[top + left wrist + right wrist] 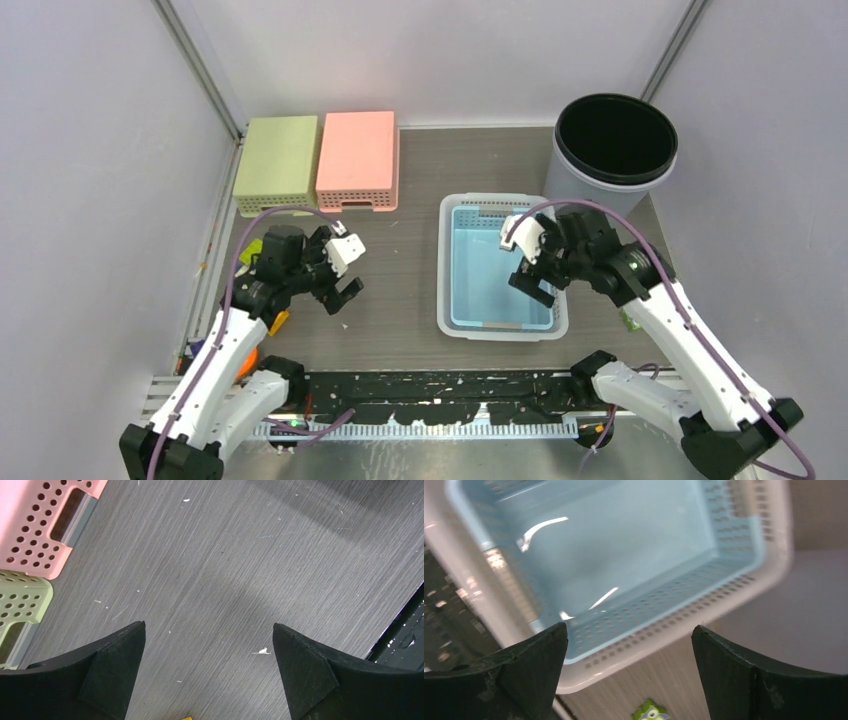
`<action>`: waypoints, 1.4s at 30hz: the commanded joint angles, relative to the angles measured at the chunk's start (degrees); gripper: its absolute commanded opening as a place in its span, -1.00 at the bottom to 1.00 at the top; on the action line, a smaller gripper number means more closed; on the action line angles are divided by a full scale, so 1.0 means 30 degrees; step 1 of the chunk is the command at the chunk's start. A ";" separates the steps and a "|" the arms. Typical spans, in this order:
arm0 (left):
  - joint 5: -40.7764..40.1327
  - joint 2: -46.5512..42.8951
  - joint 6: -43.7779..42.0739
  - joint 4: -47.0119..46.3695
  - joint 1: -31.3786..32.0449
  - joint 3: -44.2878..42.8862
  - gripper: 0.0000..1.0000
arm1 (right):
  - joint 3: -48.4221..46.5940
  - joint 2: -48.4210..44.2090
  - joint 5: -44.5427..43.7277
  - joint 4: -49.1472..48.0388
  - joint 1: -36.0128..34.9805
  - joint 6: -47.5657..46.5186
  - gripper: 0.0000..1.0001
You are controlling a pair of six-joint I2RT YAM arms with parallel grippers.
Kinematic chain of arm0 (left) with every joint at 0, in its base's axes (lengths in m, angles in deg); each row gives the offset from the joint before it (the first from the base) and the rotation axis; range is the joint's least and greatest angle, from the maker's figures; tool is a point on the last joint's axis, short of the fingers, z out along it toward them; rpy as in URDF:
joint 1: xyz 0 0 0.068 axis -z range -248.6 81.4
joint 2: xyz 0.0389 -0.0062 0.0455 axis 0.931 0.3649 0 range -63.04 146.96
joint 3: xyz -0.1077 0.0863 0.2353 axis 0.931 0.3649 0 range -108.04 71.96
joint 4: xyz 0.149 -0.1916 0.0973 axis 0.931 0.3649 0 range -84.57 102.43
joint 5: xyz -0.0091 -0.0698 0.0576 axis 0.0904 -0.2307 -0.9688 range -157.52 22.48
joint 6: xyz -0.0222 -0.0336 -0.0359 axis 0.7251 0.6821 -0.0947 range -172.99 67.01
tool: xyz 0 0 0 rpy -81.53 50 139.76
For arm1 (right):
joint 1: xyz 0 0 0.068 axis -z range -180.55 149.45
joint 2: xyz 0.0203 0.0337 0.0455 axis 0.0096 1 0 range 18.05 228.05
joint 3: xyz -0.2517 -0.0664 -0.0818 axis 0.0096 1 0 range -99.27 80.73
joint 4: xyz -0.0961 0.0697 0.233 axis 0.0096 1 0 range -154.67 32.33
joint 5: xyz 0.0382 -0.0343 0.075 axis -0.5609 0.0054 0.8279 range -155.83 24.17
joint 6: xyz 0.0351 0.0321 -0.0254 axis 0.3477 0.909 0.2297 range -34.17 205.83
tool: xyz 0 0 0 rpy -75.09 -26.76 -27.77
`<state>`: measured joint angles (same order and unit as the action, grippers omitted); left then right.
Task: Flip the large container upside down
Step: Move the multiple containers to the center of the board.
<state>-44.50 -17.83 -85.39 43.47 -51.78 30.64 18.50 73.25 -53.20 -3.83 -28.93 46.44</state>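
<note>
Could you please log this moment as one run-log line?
left gripper open over table | right gripper open above blue basket | blue basket upright, not flipped

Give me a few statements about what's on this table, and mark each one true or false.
1. The blue basket sits open side up. True.
2. The right hand is clamped on that basket's rim. False: it is open over the basket and holds nothing.
3. The pink basket lies right beside the green basket. True.
4. The left hand holds the pink basket. False: it is open over bare table.
5. The black bin lies on its side. False: it stands upright, mouth up.
</note>
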 commanded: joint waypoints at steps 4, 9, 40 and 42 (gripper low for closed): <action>0.0434 0.0638 -0.0245 -0.0164 -0.0067 -0.0020 0.99 | -0.2114 -0.2309 -0.9396 -0.6469 0.0309 0.3015 1.00; 0.0162 0.0038 -0.0332 -0.0445 -0.0095 0.0427 0.99 | -0.5900 0.0135 -1.1097 -0.5579 0.1556 0.3544 1.00; 0.0000 -0.0099 -0.0044 -0.1027 -0.0274 0.0736 0.99 | -1.6420 1.3788 -0.2223 0.2039 0.8826 0.4485 0.48; -0.0005 -0.0063 -0.0039 -0.1049 -0.0274 0.0751 0.99 | -1.6421 1.3772 -0.2193 0.2315 0.9051 0.4350 0.11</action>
<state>-44.54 -18.01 -85.41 42.33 -52.24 32.78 -30.46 114.98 -60.55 1.18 -3.03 60.18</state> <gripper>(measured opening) 0.996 0.708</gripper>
